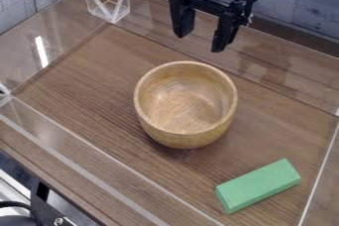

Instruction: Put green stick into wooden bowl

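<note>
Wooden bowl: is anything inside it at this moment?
No. The wooden bowl shows only bare grain; its near inner wall is hidden by the rim. The green stick lies outside on the table.

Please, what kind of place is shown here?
Probably a robot test bench in a lab: a wood-grain table fenced by clear plastic walls, with a robot tool hanging open above a wooden bowl.

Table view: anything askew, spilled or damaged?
Nothing stands out. The wooden bowl sits upright and empty mid-table; the green stick lies flat near the front right corner, apart from it. The gripper hangs open above the back, holding nothing.
</note>
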